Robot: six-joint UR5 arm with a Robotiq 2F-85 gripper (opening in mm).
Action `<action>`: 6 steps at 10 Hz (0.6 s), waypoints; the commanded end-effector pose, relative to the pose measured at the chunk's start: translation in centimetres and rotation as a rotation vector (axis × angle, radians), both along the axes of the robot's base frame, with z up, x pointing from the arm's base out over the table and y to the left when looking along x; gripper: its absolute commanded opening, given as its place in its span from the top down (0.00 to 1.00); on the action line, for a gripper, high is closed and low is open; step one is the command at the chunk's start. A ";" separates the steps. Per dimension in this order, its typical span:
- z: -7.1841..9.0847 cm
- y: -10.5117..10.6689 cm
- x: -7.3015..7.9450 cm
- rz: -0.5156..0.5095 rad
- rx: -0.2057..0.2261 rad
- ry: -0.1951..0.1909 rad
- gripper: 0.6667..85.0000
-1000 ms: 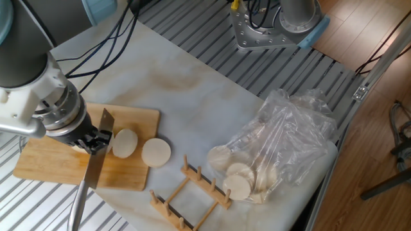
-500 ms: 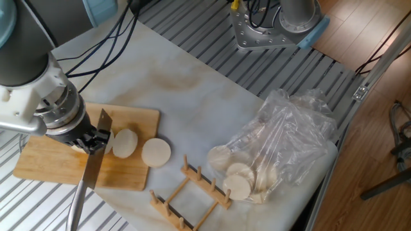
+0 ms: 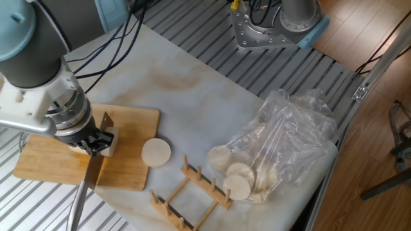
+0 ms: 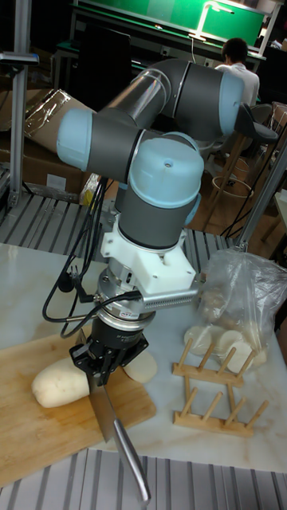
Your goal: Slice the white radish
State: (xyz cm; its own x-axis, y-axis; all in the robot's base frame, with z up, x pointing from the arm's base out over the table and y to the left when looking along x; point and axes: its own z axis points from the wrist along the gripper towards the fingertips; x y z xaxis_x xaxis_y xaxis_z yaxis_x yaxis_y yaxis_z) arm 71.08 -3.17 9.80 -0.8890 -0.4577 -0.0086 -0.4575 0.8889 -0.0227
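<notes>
The white radish [image 4: 59,381] lies on its side on the wooden cutting board [image 4: 44,434], rounded end to the left. In the fixed view only a small white bit of the radish [image 3: 111,143] shows beside the gripper. My gripper [image 3: 94,142] [image 4: 102,366] is shut on a knife [image 3: 96,168] [image 4: 104,413], held edge-down across the radish's right end, steel handle pointing off the board's front edge. One cut round slice [image 3: 156,152] [image 4: 145,366] lies at the board's [image 3: 136,118] right edge, just past the knife.
A wooden dish rack [image 3: 192,187] [image 4: 214,392] stands right of the board. A clear plastic bag [image 3: 289,138] [image 4: 243,291] with pale round slices lies further right. The arm's base [image 3: 270,25] is at the back. Cables trail over the table's back left.
The arm has moved down and over the radish. The radish's cut face, visible beside the knife before, is now hidden behind the gripper and blade. The loose slice has not moved.
</notes>
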 end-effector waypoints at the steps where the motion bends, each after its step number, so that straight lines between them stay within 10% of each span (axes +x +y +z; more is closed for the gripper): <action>1: -0.5 0.5 -0.3 -0.043 0.008 -0.015 0.99; 6: -0.6 -0.9 -1.2 -0.018 -0.007 -0.075 0.99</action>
